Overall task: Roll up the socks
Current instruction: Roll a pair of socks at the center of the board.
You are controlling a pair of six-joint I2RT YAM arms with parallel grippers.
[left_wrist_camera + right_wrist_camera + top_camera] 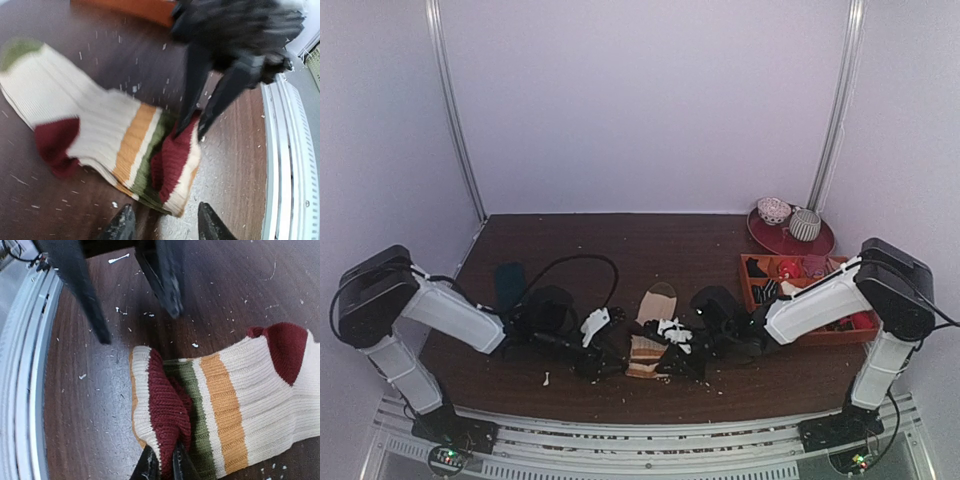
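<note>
One pair of striped socks (650,338); one dark sock (508,283). One tray (744,285), one plate (782,241), two sock bundles (773,210) (805,224) at 2 o'clock.

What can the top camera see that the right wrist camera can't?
Only the top camera shows both whole arms, the red plate holding two sock bundles, the orange tray and a dark sock lying at the left. Only the right wrist camera shows the right gripper pinched shut on the socks' dark-red folded end, plus their green and orange stripes. Both show the striped socks on the brown table, with the left gripper open beside them.
</note>
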